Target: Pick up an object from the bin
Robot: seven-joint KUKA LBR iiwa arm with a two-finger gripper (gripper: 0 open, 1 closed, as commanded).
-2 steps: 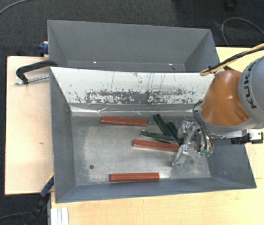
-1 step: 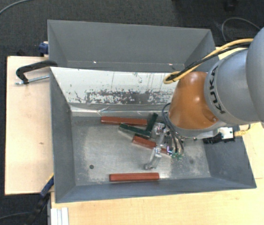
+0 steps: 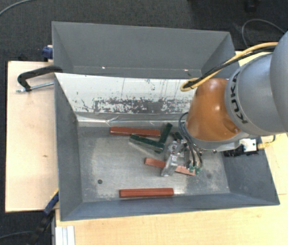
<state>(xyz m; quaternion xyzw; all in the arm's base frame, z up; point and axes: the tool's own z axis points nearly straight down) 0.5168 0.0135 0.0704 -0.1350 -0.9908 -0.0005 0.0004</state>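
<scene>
My gripper (image 3: 181, 166) is low over the bin floor, right of the middle, under the orange wrist cover. Its two fingers stand apart, so it is open. A short red-brown flat strip (image 3: 154, 162) lies on the floor and runs rightwards under the fingertips, its right end showing between them. A dark green clamp-like tool (image 3: 151, 142) lies just left of the gripper, its near end touching or almost touching the left finger (image 3: 171, 160).
A long red-brown bar (image 3: 134, 132) lies along the back of the floor behind the green tool. Another red-brown bar (image 3: 146, 192) lies near the front wall. The arm covers the bin's right part.
</scene>
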